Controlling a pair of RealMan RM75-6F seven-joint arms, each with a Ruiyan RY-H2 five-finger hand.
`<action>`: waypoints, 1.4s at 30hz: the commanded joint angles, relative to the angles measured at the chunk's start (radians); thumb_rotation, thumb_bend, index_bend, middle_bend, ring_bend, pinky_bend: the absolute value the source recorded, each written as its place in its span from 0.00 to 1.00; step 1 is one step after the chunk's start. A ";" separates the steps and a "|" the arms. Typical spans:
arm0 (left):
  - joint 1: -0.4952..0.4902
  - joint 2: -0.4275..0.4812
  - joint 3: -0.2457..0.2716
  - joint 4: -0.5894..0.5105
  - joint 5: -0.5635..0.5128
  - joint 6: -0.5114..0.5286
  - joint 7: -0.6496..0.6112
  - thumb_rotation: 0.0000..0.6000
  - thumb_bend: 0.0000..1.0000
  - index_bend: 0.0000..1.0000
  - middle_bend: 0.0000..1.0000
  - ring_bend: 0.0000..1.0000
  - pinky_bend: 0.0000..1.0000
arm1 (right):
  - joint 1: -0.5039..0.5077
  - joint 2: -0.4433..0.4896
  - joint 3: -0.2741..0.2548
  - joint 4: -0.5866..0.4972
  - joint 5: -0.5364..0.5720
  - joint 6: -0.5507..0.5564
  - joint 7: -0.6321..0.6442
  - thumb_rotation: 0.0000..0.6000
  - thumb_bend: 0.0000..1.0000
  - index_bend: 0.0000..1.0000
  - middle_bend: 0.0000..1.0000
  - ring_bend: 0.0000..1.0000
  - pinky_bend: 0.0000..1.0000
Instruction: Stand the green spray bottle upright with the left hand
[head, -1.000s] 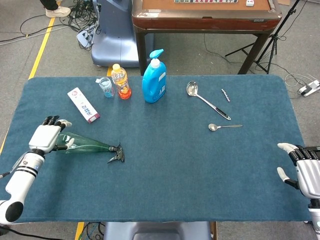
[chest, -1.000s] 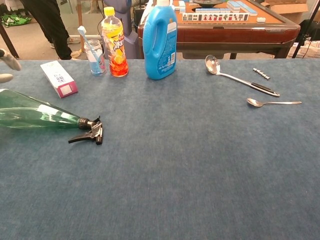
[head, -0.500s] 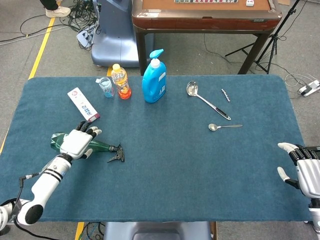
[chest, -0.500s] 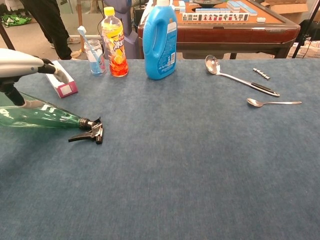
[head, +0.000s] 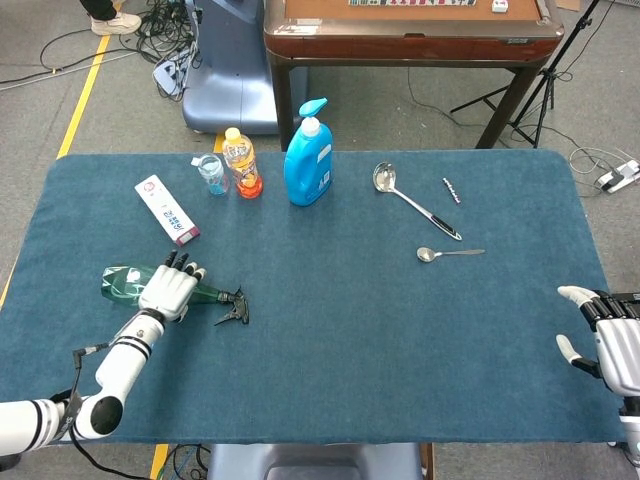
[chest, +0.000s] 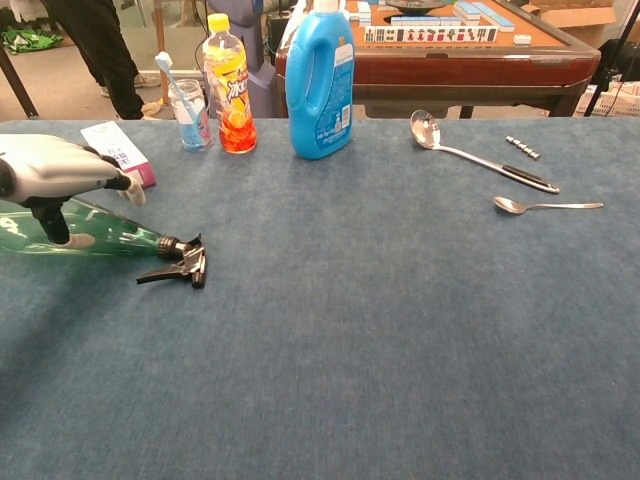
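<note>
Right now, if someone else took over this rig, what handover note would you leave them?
Left hand: over the body of the green spray bottle, fingers draped across it; a firm grip cannot be confirmed from either view.
Right hand: idle at the table's right edge, fingers apart, holding nothing.
Bottle: lying on its side on the blue table, near the left edge, black trigger nozzle pointing toward the table's middle.
Done: the left hand has reached the bottle.
Left: close on the body, tip the bottle up onto its base, release.
</note>
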 joint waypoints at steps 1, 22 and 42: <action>-0.022 -0.027 0.007 0.010 -0.044 0.020 0.031 1.00 0.37 0.17 0.15 0.00 0.00 | -0.001 -0.002 0.000 0.005 0.002 0.000 0.006 1.00 0.28 0.24 0.27 0.20 0.25; -0.060 -0.109 0.020 0.075 -0.148 0.079 0.098 1.00 0.28 0.24 0.20 0.02 0.00 | -0.009 0.000 -0.003 0.019 0.005 0.004 0.023 1.00 0.28 0.24 0.27 0.20 0.25; -0.024 -0.114 -0.008 0.105 -0.105 0.109 0.018 1.00 0.29 0.39 0.35 0.14 0.00 | -0.014 0.004 -0.004 0.013 0.003 0.010 0.022 1.00 0.28 0.24 0.27 0.20 0.25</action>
